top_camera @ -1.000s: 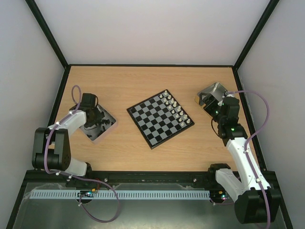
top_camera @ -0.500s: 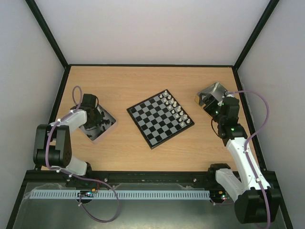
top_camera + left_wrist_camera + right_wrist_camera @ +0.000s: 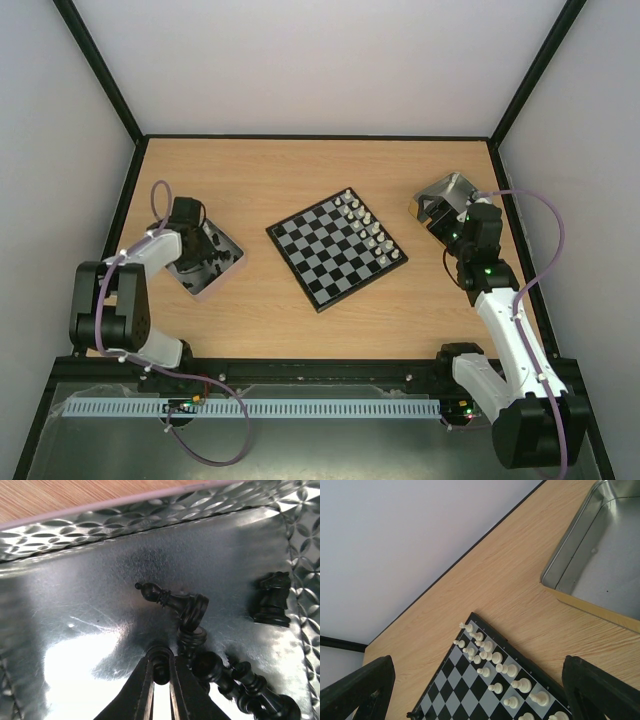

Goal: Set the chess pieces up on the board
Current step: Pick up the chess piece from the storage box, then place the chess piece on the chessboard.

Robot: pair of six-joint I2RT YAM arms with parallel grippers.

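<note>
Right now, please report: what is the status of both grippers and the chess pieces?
Left gripper shut on a black piece in its tin. Right gripper open, empty. White pieces stand on the board. Nothing in the way seen.

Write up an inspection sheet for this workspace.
Surface: wooden table, light grain.
Job's things: board diagonal mid-table; white pieces in two rows along its far-right edge; black pieces lying in left tin.
Clutter: right tin, visible part holds nothing.
Grippers: left gripper inside left tin, shut on one black piece; right gripper open, empty.
Cables: purple cables loop off both arms, none across the board.
Surroundings: pale walls, black frame posts.
</note>
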